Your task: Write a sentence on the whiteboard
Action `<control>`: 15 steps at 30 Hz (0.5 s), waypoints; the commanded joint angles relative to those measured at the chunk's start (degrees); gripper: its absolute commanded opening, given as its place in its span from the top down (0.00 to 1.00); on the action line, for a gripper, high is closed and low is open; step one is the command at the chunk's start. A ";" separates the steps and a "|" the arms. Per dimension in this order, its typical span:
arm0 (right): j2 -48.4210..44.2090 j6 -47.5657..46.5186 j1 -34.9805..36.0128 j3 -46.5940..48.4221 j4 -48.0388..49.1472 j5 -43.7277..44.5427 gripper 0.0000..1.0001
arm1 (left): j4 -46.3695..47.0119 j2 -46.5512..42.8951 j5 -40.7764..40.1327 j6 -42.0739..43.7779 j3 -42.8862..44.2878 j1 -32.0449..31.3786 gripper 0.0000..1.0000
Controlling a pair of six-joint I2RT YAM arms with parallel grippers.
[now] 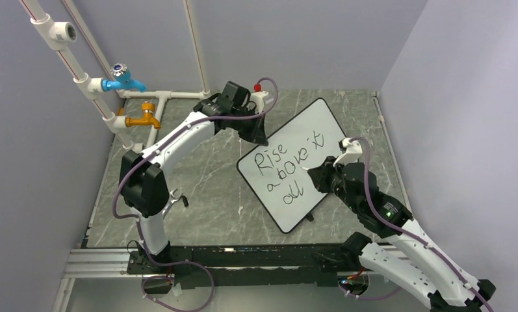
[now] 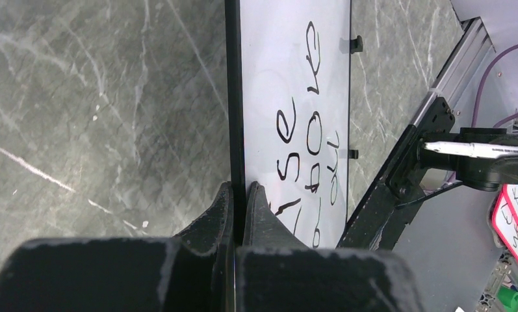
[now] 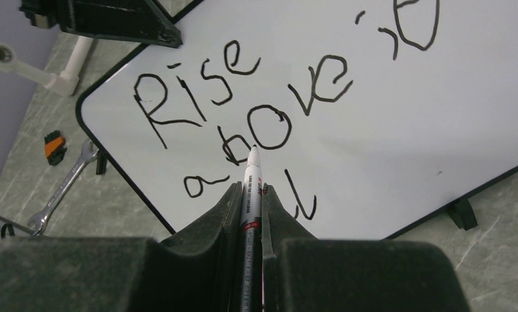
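The whiteboard (image 1: 321, 120) lies slanted on the grey stone table, its far side lifted and small black feet at its near side. The sentence (image 1: 288, 172) reads "Rise above it all" in three slanted lines, and it also shows in the right wrist view (image 3: 197, 97). My left gripper (image 1: 259, 138) is shut on the board's far-left rim (image 2: 235, 97), one finger on each face. My right gripper (image 1: 316, 175) is shut on a white marker (image 3: 251, 195). The marker's tip points at the board (image 3: 373, 149) beside the "b" of "above"; I cannot tell if it touches.
White pipes with a blue tap (image 1: 123, 81) and an orange tap (image 1: 145, 120) stand at the back left. A wrench (image 3: 61, 192) and a small orange-black piece (image 3: 54, 148) lie left of the board. An aluminium rail (image 1: 243, 257) runs along the near edge.
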 commanded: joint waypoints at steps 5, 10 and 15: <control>-4.24 -0.53 0.02 0.41 -3.78 2.21 1.00 | -0.17 6.77 -1.01 2.90 7.26 -4.43 1.00; -6.08 -0.55 0.06 0.42 -5.79 3.22 1.00 | 0.61 11.30 0.42 3.35 12.44 -5.69 1.00; -7.14 -0.36 0.03 0.25 -6.72 3.32 1.00 | 1.56 14.44 1.39 3.47 15.71 -6.66 1.00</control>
